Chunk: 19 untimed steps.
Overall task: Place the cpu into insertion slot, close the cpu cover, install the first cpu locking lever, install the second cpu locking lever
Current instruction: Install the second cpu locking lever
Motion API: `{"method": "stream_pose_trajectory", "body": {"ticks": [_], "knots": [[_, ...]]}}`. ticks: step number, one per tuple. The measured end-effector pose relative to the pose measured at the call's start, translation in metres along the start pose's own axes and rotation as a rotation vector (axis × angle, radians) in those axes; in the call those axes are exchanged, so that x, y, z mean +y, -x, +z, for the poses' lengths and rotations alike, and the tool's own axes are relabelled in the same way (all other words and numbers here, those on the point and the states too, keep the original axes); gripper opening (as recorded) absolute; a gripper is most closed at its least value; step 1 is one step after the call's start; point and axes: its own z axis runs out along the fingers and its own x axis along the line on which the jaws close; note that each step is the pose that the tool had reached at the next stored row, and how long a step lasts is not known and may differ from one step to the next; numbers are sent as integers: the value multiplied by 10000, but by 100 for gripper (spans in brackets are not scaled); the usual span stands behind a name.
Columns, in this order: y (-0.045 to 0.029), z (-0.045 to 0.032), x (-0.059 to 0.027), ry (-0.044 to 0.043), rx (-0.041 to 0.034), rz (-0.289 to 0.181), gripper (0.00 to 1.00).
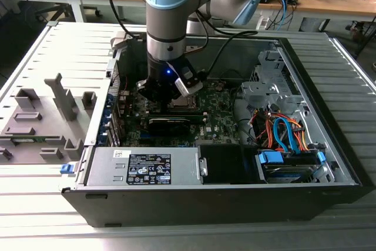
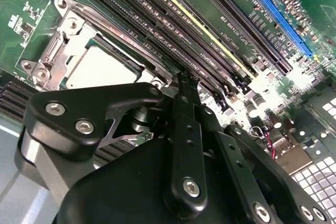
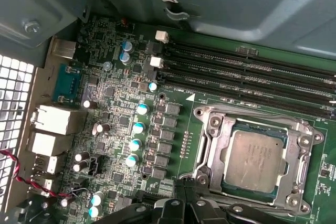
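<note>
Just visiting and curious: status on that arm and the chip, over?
Tool low over motherboard, holding nothing seen. Cpu seated in insertion slot, cpu cover down around it. Nothing in the way.

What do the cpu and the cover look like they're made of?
The cpu: likely metal, a matte, pale silvery-beige face with a soft, even sheen. The cover: probably stamped steel, a thin, bright silver frame with glints along its edges.

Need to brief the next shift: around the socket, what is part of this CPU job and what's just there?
Job:
- square silvery-beige metal cpu, seated in the dark square insertion slot
- silvery metal-frame cpu cover, lying around the chip
- black hand, beside the socket

Just there:
- long black memory slots
- blue-topped capacitors
</note>
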Motion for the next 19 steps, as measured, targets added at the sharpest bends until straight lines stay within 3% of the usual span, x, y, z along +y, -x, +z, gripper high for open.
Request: {"method": "stream_pose_trajectory", "body": {"ticks": [12, 13, 14, 16, 19], "knots": [[9, 22, 42, -5, 1, -167, 11], [1, -78, 27, -7, -9, -166, 11], [0, -114, 28, -6, -9, -166, 11], [41, -118, 19, 0, 17, -167, 11], [177, -123, -10, 29, 142, -167, 11]]}}
